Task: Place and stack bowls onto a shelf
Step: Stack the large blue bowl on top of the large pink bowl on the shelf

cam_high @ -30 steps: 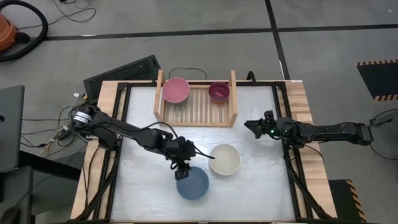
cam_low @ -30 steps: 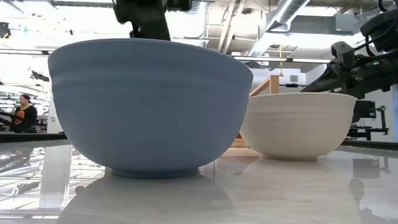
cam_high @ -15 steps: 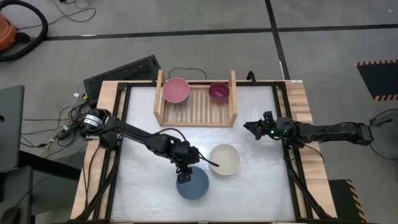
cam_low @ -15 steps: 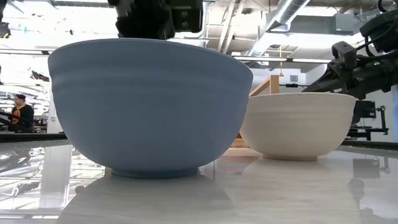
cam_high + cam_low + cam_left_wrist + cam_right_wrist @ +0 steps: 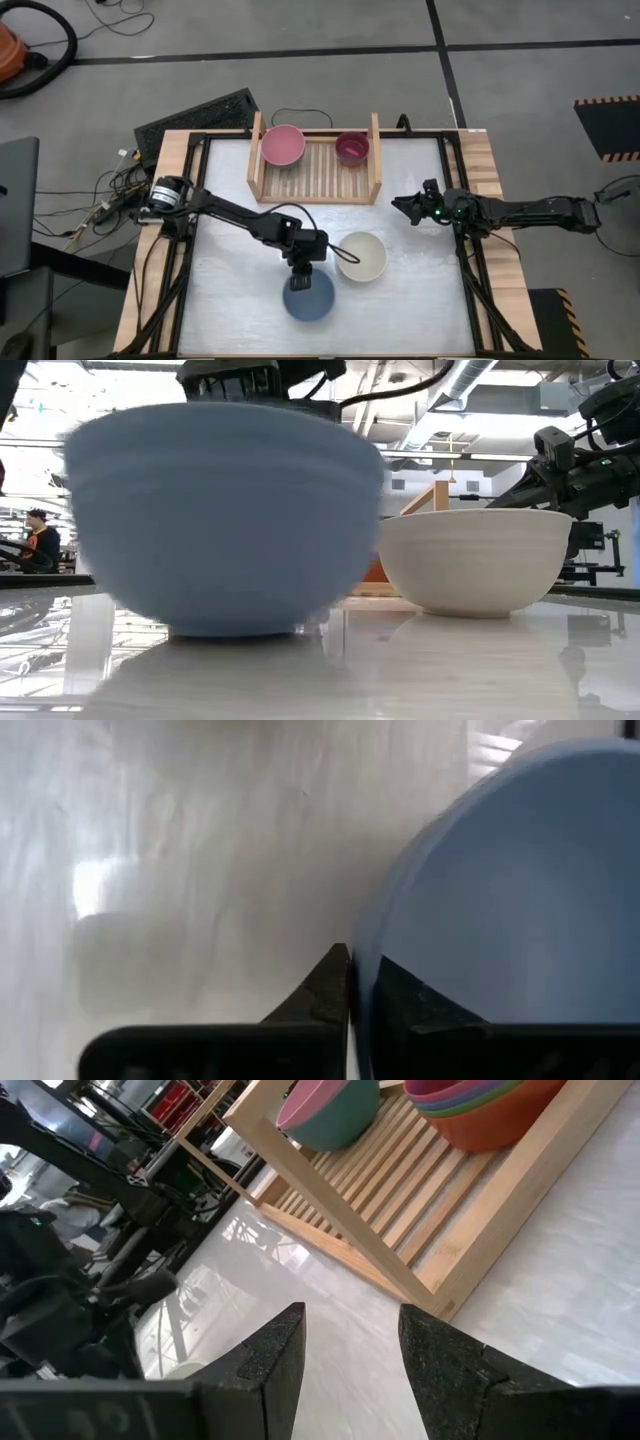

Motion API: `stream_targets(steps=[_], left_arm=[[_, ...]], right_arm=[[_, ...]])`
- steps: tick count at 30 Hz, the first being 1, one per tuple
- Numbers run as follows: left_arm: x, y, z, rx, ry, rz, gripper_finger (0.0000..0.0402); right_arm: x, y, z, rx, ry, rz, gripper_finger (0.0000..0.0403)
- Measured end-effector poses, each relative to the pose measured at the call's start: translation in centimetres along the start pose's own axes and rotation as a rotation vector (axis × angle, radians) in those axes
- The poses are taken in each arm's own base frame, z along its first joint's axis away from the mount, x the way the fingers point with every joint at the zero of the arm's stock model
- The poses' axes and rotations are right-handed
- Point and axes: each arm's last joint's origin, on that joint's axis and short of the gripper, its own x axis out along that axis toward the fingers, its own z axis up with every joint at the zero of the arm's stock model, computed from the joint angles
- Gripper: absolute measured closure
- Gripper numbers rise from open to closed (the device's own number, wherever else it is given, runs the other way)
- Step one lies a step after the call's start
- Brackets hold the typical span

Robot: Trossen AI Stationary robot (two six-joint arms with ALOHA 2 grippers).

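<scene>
The left gripper [image 5: 350, 982] is closed on the rim of the round blue plastic bowl [image 5: 309, 294], one finger inside the wall and one outside, as the left wrist view shows. This bowl stands on the white counter [image 5: 230, 290], well in front of the light wooden slatted shelf [image 5: 316, 170] and just beside the round cream-white plastic bowl [image 5: 361, 256], which lies to its right and slightly nearer the shelf.

The blue bowl looks light and stiff, with a smooth wall that is probably slippery, so a pinch on the thin rim is the natural hold. A grip on one side only may let the bowl tilt when it is lifted. In the low view the blue bowl [image 5: 225, 520] is blurred, so I cannot tell if its foot touches the counter or not.

The right gripper [image 5: 350, 1345] hangs with its fingers apart over the counter, to the right of the shelf. On the shelf a pink bowl [image 5: 284, 145] sits in the left part and a stack of small bowls [image 5: 352, 147], magenta on top, in the right part. From above the lower bowls of this stack are hidden; the right wrist view shows only their edges.
</scene>
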Motion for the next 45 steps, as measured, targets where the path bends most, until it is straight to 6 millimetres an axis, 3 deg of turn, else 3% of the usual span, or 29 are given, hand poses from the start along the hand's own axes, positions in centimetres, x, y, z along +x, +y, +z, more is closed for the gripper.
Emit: stream_targets(steps=[7,12,18,25,31,35,41,45], left_arm=[[-4.1,0.2,0.8,-0.152,0.013,0.023,0.0401],[-8.8,0.9,2.2,-0.28,0.0,0.129,0.0401],[-15.5,2.9,4.6,-0.049,-0.007,0.188,0.0401],[-23.1,10.0,5.2,0.051,-0.035,0.393,0.0401],[-27.9,17.2,3.7,0.029,-0.047,0.576,0.0401],[-30.9,21.6,2.4,0.102,-0.074,0.707,0.0401],[-33.9,25.2,1.2,0.227,-0.166,0.793,0.0401],[-33.9,26.0,1.1,0.272,-0.151,0.807,0.0401]], right_arm=[[0.0,0.0,0.0,0.021,-0.001,-0.001,0.0214],[0.0,0.0,0.0,0.025,-0.001,-0.001,0.0214],[0.0,0.0,0.0,0.018,-0.003,-0.002,0.0214],[0.0,0.0,0.0,0.019,-0.005,-0.003,0.0214],[0.0,0.0,0.0,0.05,-0.01,-0.007,0.0214],[0.0,-0.1,0.2,0.056,-0.05,-0.036,0.0214],[0.0,-0.4,0.6,0.076,-0.113,-0.09,0.0214],[0.1,-0.7,0.9,0.111,-0.137,-0.113,0.0214]])
